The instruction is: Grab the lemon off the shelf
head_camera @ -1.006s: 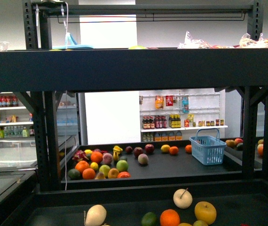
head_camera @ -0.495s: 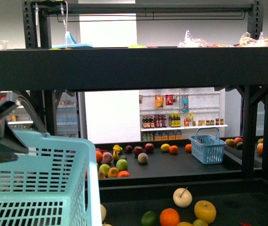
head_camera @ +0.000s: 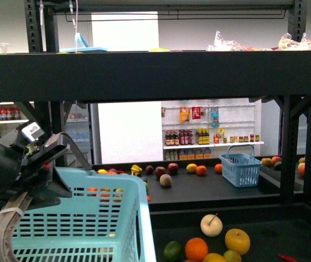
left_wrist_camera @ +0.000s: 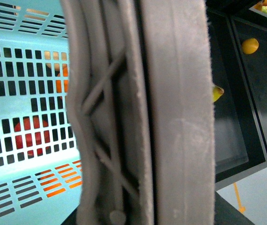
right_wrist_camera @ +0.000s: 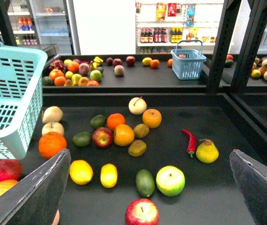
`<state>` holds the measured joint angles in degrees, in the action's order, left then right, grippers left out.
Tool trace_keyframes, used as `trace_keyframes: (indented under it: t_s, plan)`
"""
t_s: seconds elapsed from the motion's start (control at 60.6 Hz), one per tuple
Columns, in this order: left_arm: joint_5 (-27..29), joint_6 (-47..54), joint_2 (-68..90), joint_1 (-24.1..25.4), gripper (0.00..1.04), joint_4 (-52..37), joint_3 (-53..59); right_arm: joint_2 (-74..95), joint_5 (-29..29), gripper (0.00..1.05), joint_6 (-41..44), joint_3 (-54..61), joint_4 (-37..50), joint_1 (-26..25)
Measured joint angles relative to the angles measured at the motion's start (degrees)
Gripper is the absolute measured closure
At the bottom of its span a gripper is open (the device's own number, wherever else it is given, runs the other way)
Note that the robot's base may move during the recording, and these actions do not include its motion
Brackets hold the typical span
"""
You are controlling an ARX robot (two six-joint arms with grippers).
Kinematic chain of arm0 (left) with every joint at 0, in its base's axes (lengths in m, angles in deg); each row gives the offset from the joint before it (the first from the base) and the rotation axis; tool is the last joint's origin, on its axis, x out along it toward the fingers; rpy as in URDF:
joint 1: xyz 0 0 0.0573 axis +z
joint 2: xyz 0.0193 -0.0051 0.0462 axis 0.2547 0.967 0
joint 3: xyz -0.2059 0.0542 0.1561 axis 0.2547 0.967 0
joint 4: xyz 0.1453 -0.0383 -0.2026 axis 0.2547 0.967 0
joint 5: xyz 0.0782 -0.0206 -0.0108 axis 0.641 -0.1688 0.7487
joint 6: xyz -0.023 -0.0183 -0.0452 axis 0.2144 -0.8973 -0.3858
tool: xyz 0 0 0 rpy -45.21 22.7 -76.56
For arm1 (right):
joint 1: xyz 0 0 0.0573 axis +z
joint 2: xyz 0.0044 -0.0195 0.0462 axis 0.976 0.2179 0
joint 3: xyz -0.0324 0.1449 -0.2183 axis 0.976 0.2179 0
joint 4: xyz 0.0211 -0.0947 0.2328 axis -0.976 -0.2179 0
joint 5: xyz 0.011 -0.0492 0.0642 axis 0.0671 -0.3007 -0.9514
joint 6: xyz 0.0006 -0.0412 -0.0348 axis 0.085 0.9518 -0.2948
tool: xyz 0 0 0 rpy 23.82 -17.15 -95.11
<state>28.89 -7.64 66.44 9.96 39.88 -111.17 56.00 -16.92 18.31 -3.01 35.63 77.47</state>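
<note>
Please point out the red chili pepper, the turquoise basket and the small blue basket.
red chili pepper (right_wrist_camera: 189, 141): right wrist view, mid-body.
turquoise basket (right_wrist_camera: 9, 105): right wrist view, slotted side wall.
small blue basket (right_wrist_camera: 187, 65): right wrist view, front wall.

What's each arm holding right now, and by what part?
Left end effector holds the light blue basket near its top rim; exact grip hidden. Right end effector is open, holding nothing.
</note>
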Motion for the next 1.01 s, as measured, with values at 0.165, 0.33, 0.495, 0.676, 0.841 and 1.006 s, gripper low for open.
trace_keyframes:
  t_s: [0.165,0.33,0.495,0.676,0.841,1.006]
  plan:
    - [0.1,0.7,0.5,-0.4,0.78,0.0,-0.8,0.0,0.0,0.02,0.0,0.0,0.0,0.0]
    - [0.0,0.9,0.6,-0.8,0.78,0.0,-0.8,5.1,5.3,0.02,-6.5,-1.8,-5.4,1.0]
    - [-0.5,1.0,0.6,-1.1,0.78,0.0,-0.8,25.6,-2.8,0.02,-13.1,-7.5,4.5,-5.2]
    - [0.0,1.0,0.6,-1.1,0.78,0.0,-0.8,66.1,-10.9,0.02,-14.2,-31.3,15.8,-12.3]
    - [0.0,1.1,0.6,-1.1,0.78,0.0,-0.8,93.9,-13.4,0.02,-13.1,-50.9,9.9,-11.2]
    - [-0.3,1.1,0.7,-1.1,0.78,0.0,-0.8,114.2,-12.3,0.02,-8.7,-67.1,6.6,-8.0]
